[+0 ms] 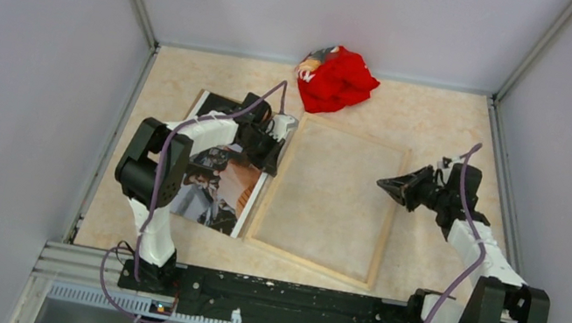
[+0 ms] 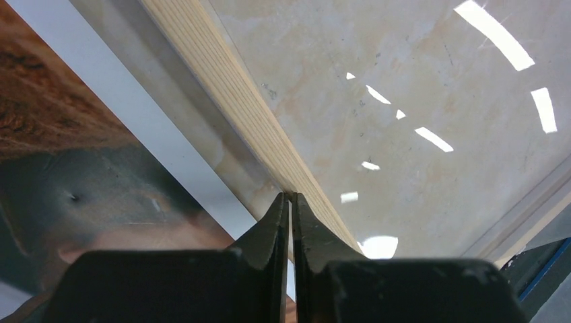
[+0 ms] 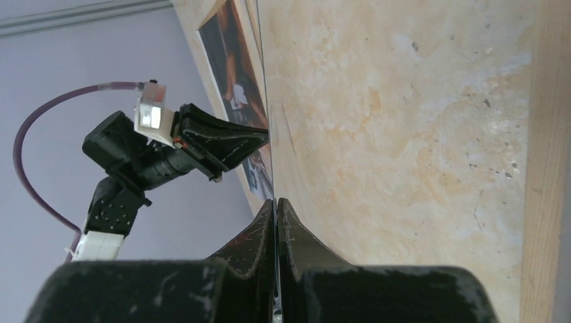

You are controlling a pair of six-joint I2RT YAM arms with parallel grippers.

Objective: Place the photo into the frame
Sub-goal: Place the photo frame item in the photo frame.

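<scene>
The frame [image 1: 384,223] lies back up in the middle of the table, pale wood rails around a clear pane [image 1: 330,192]. The photo [image 1: 211,188] lies picture side up just left of it, partly under my left arm. My left gripper [image 1: 270,161] points down at the frame's left rail [image 2: 222,87], its jaws drawn to a hairline slit [image 2: 290,196] where the photo's white border [image 2: 135,101] runs under them. I cannot see anything pinched. My right gripper [image 1: 379,182] is shut and empty, high over the pane beside the right rail [image 3: 549,134].
A crumpled red cloth [image 1: 337,80] lies at the back of the table, just beyond the frame's far corner. Grey walls close in the table on the left, back and right. A black rail carries both arm bases along the near edge.
</scene>
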